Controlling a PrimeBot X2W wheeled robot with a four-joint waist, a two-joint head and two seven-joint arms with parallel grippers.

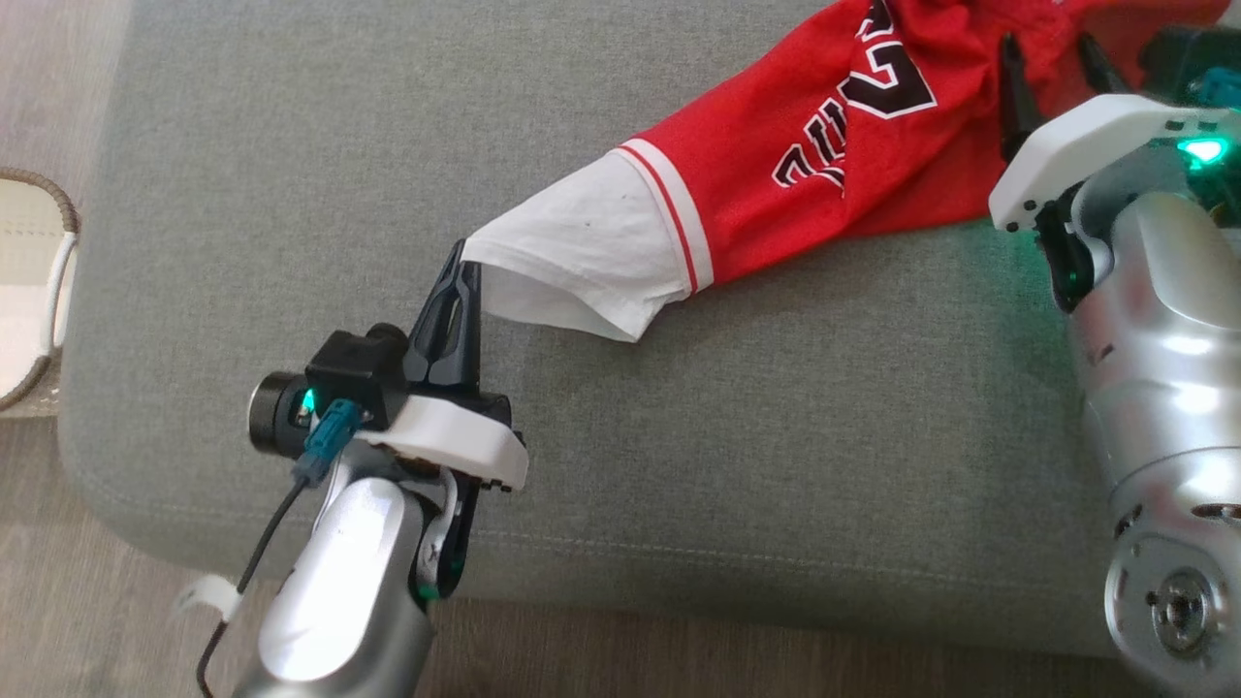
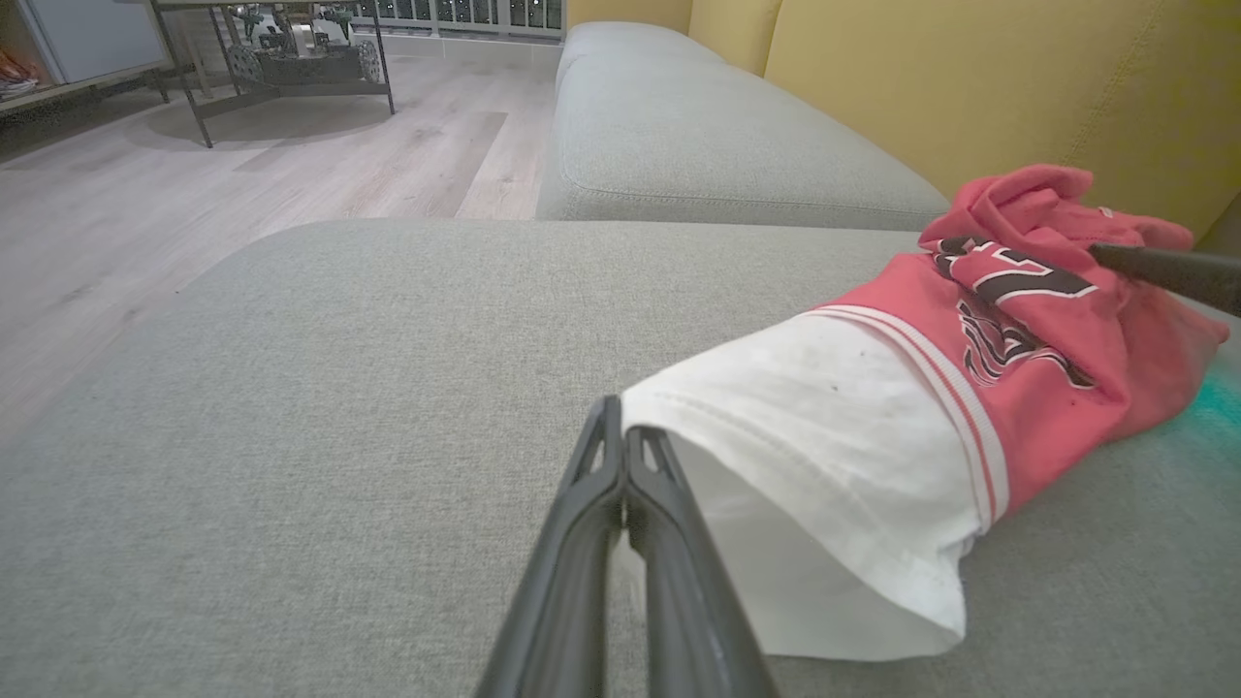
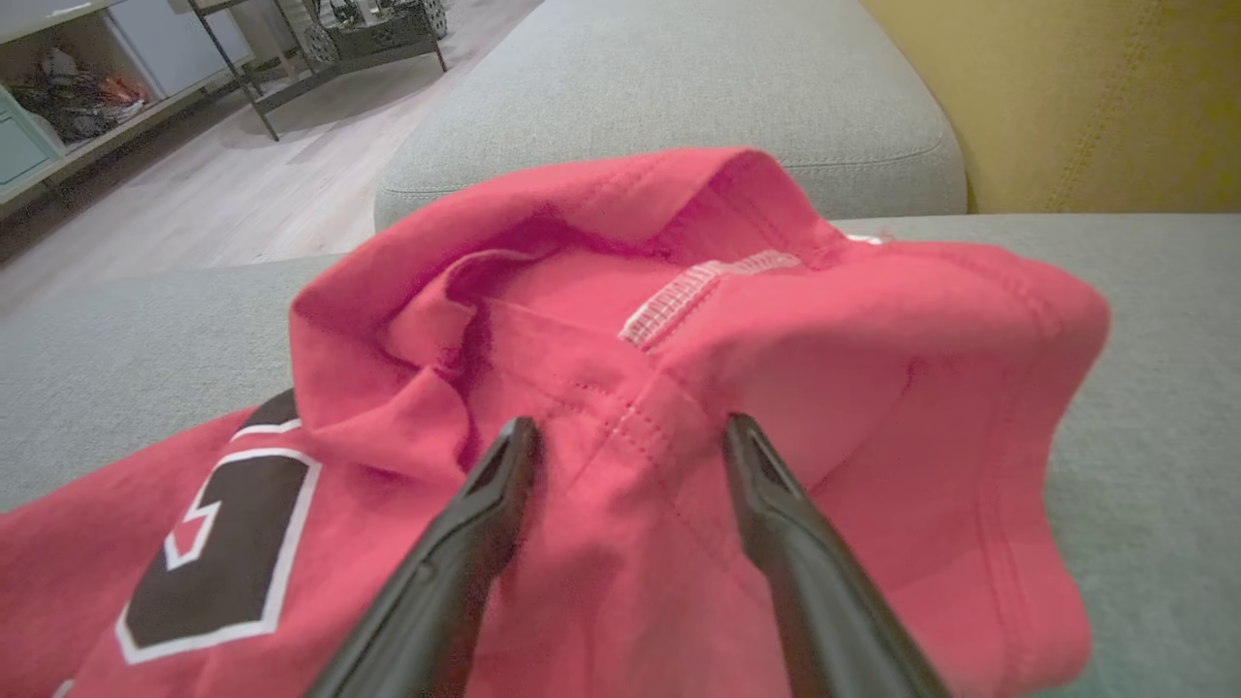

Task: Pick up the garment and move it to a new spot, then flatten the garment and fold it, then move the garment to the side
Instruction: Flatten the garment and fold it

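Observation:
The garment is a red jersey with black-and-white lettering and a white sleeve, lying bunched on a grey couch seat. My left gripper is shut on the white sleeve's cuff edge, and the sleeve stretches out toward it. The left wrist view shows the closed left gripper pinching the sleeve. My right gripper stands open over the crumpled red body at the top right. In the right wrist view the right gripper has its tips pressed against a red fold, spread wide, nothing clamped.
The grey couch cushion extends wide to the left and front. A yellow backrest rises behind, and a second cushion lies beyond. Wood floor and a woven basket sit at the left edge.

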